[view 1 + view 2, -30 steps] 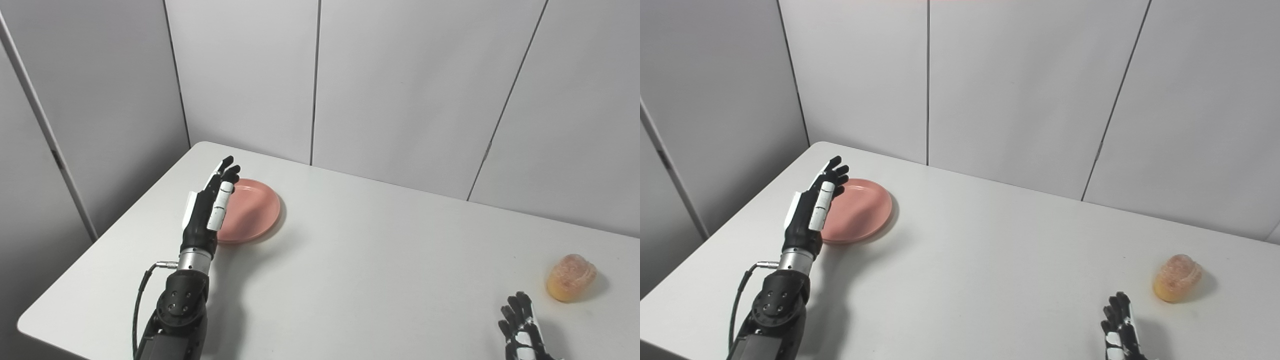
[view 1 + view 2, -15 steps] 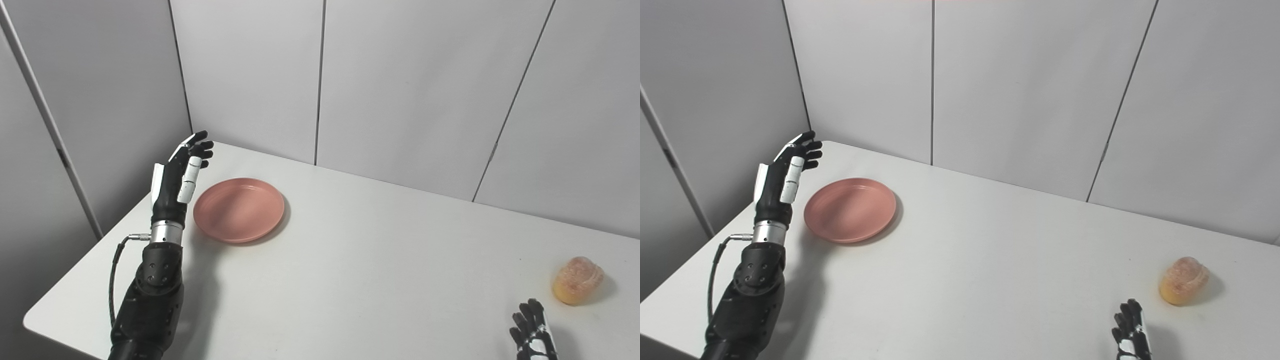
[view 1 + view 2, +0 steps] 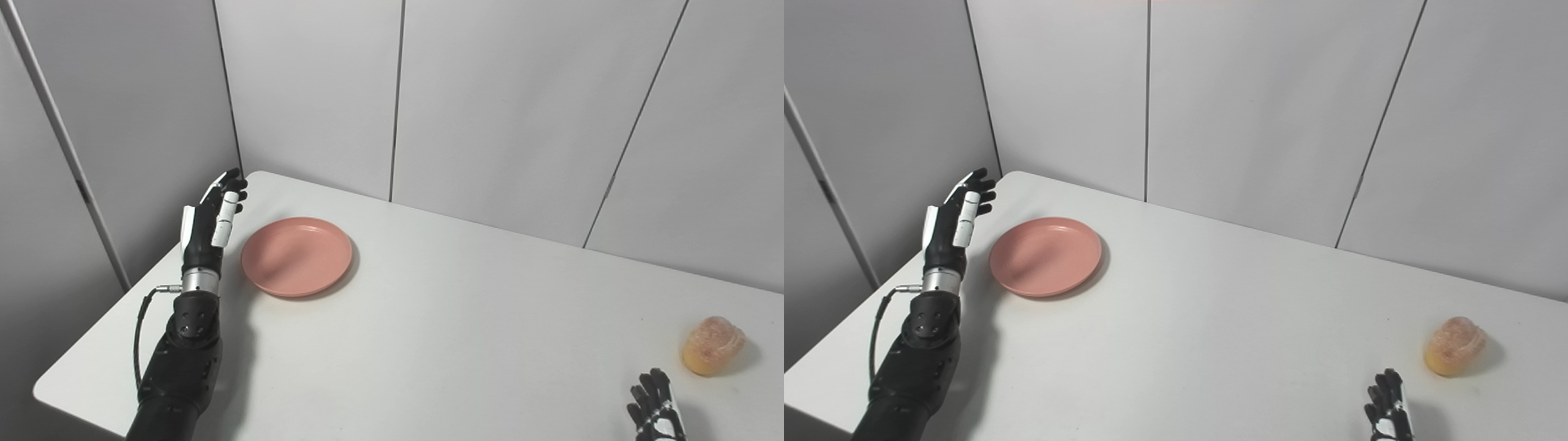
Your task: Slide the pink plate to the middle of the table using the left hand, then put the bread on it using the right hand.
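The pink plate [image 3: 297, 255] lies flat on the white table [image 3: 429, 331] at its far left. My left hand [image 3: 208, 223] is open, fingers straight and pointing away, raised just left of the plate and apart from it. The bread [image 3: 712, 345], a small orange-brown bun, lies at the table's right end. My right hand [image 3: 655, 416] shows only its front part at the bottom edge, near side of the bread, holding nothing; its fingers look spread.
Grey wall panels [image 3: 490, 104] stand right behind the table. The table's left edge [image 3: 110, 318] runs close under my left arm [image 3: 184, 361].
My left hand has moved left, from over the plate's left rim to beside the plate. The camera has shifted slightly. The plate and bread have not moved.
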Controlling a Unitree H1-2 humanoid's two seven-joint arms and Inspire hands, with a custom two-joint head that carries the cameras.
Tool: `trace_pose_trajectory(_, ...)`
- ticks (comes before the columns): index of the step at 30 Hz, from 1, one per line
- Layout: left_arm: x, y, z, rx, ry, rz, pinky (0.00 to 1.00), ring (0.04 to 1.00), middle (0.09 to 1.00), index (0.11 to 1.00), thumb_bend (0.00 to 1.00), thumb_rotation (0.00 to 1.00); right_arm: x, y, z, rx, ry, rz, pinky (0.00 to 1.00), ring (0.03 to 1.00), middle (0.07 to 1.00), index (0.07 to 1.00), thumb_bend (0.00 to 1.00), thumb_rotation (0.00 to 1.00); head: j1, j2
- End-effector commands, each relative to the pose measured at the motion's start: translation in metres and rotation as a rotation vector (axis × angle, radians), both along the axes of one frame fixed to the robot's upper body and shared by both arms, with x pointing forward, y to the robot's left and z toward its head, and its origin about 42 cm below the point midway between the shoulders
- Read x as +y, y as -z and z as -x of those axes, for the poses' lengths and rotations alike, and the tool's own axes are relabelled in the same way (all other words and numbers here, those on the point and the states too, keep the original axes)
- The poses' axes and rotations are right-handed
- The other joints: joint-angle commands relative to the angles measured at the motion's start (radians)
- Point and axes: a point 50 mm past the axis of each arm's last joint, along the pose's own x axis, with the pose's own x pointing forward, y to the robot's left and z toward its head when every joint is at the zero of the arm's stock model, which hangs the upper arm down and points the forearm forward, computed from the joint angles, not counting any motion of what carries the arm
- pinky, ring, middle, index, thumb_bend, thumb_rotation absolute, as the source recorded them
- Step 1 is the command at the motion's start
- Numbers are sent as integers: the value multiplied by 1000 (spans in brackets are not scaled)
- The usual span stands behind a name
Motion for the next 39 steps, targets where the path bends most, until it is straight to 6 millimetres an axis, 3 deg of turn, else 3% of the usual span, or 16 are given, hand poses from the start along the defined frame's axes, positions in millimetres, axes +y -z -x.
trace_pose_trajectory(1,9,-35,-12,-105,-8,-42,799,814,827,829,773,1000,-3,-8,-2,-56,-9,15,1000,1000,1000,1000,391,944,0,0)
trace_pose_trajectory(13,8,-16,-22,-43,-9,-40,835,834,828,830,768,1000,-1,-12,3,-65,-19,6,1000,1000,1000,1000,366,934,0,12)
trace_pose_trajectory(21,3,2,-26,-30,15,92,860,854,849,844,806,1000,-1,-14,7,-65,-23,9,1000,1000,1000,1000,368,939,-6,25)
trace_pose_trajectory(28,2,16,-26,15,35,61,868,874,870,864,820,1000,-1,-14,9,-69,-15,14,1000,1000,1000,1000,382,929,-3,30)
trace_pose_trajectory(39,-7,30,-25,39,23,95,864,862,858,844,760,1000,-2,-15,10,-67,-12,17,1000,1000,1000,1000,383,933,-2,35)
